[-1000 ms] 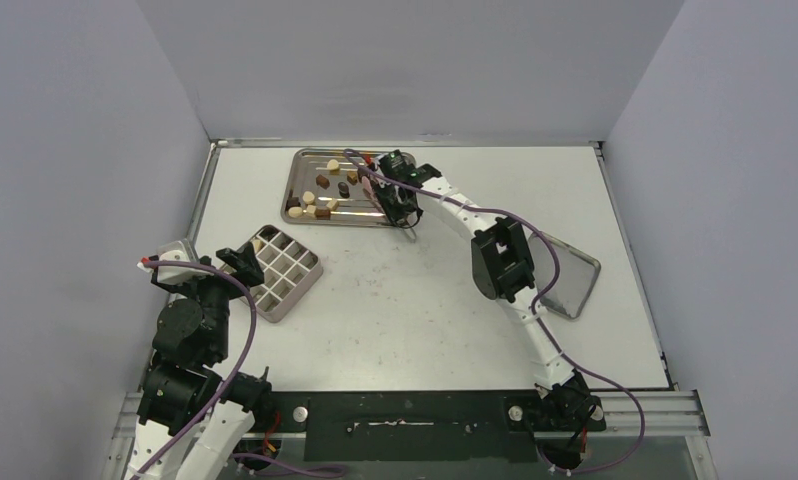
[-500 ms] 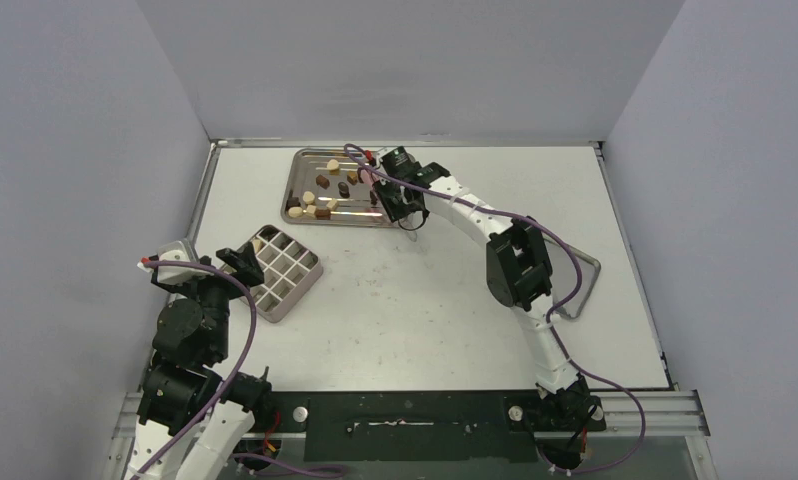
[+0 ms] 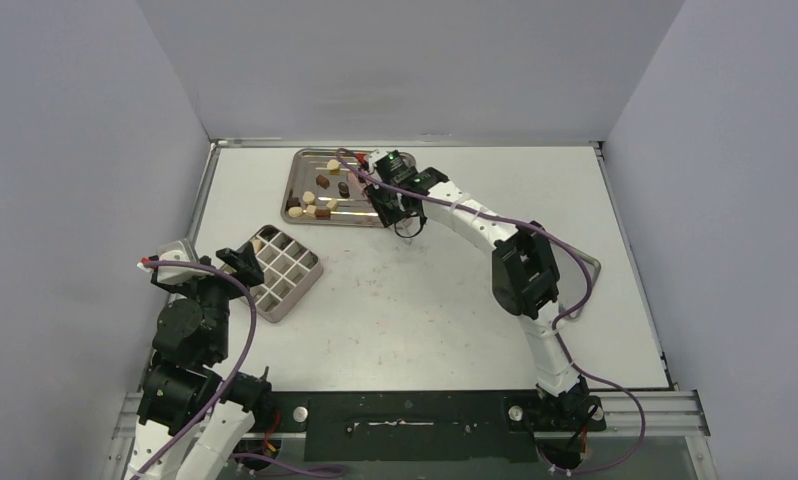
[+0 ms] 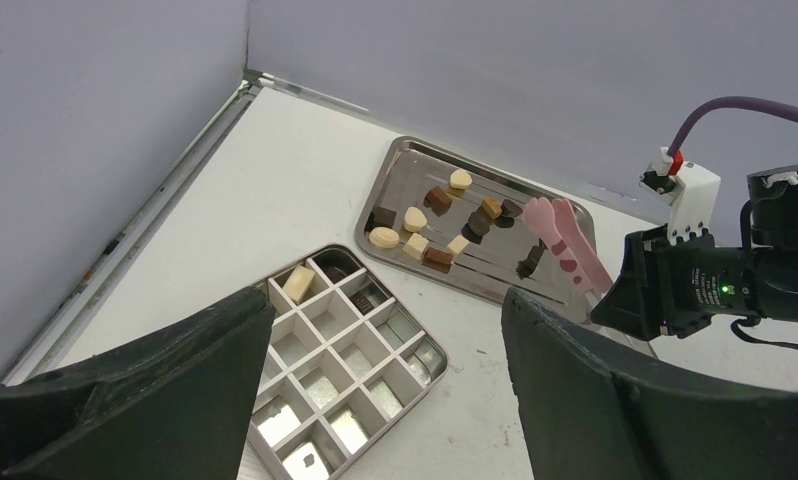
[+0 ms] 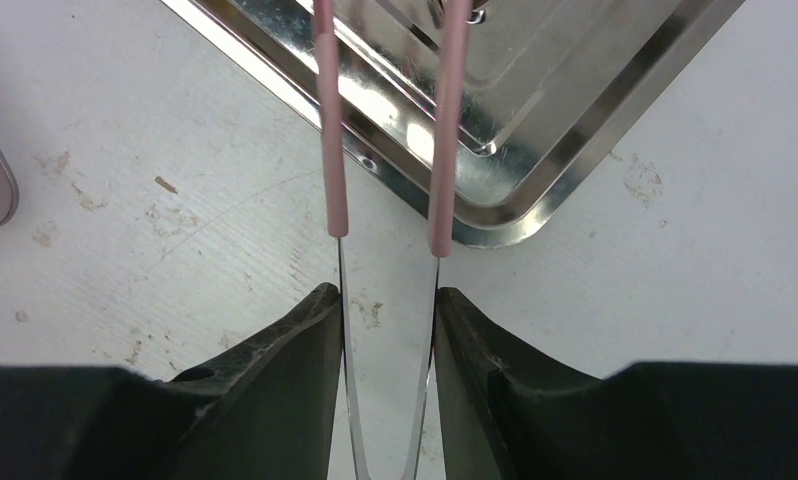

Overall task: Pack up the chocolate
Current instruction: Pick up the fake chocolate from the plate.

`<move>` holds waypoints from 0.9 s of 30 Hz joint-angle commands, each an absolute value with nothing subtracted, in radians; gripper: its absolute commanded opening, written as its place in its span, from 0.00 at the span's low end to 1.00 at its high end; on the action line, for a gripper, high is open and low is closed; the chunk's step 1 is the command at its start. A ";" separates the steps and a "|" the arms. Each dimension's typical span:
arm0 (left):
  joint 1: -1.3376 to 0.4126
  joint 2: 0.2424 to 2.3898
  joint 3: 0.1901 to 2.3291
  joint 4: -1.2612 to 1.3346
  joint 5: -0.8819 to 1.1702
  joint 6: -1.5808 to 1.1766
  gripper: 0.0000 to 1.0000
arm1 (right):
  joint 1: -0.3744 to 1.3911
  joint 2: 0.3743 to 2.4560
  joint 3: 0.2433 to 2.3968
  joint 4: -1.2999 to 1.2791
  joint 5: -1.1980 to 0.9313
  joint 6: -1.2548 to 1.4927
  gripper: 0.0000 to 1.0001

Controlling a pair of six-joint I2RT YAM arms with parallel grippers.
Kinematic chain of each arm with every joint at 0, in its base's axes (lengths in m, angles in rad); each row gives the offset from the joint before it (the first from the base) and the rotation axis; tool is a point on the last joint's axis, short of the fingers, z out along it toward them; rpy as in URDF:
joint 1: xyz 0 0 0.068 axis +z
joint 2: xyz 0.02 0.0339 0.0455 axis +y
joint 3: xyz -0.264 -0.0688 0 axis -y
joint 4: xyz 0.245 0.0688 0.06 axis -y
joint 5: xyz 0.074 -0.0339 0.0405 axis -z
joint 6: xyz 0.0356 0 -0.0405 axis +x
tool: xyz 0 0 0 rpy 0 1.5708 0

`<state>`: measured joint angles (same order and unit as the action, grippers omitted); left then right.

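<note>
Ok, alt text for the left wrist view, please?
Pink tongs, held by the right pincer, reach over a steel tray of scattered chocolates. Nearer, a gridded box holds a few pieces, framed by the open left pincer.

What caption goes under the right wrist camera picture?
The right end effector grips pink tongs, their arms reaching over the edge of the shiny metal tray.
</note>
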<state>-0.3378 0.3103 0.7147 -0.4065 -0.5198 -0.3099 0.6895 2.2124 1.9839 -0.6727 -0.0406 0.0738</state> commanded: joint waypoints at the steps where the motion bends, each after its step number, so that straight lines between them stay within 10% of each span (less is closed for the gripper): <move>1: -0.334 0.305 0.722 -0.367 -0.523 -0.301 0.82 | 0.678 2.181 1.990 -0.689 -0.003 0.041 0.37; 27: -0.334 0.314 0.721 -0.360 -0.517 -0.301 0.82 | 0.604 2.352 2.169 -0.822 -0.079 -0.091 0.40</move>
<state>-0.3378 0.3107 0.7147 -0.4065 -0.5194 -0.3096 0.6159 2.3497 2.1117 -0.8265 -0.0685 -0.0784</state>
